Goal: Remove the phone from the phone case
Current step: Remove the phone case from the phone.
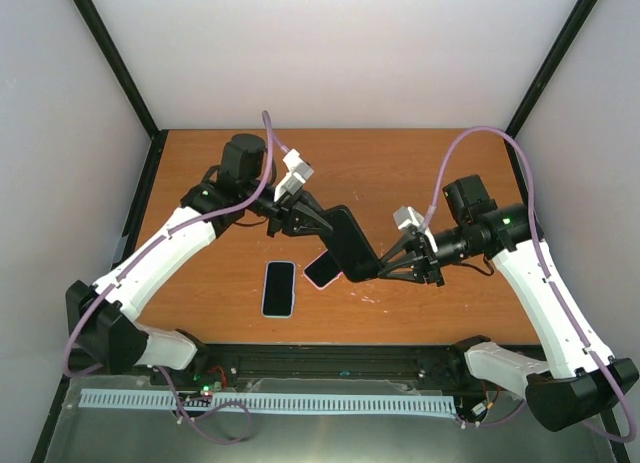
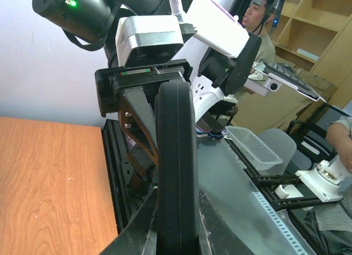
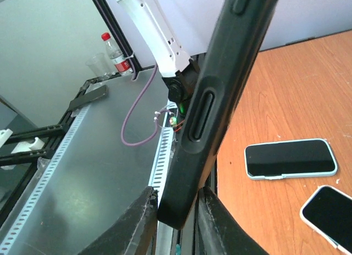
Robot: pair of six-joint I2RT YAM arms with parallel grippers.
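Note:
A black phone case [image 1: 350,243] hangs in the air over the middle of the table, held at its upper end. My left gripper [image 1: 325,223] is shut on its far upper end; in the left wrist view the case's edge [image 2: 176,156] runs straight up between the fingers of that gripper [image 2: 176,211]. My right gripper [image 1: 385,266] is closing its fingers on the lower corner. In the right wrist view the case [image 3: 214,101] shows its side buttons above that gripper [image 3: 179,202]. The phone cannot be told apart from the case.
Two other phones lie on the wooden table below. One has a pale blue rim [image 1: 279,288] [image 3: 290,158]. The other has a light rim [image 1: 322,270] [image 3: 330,211] and lies partly under the held case. A black rail and a white perforated strip [image 1: 260,401] run along the near edge.

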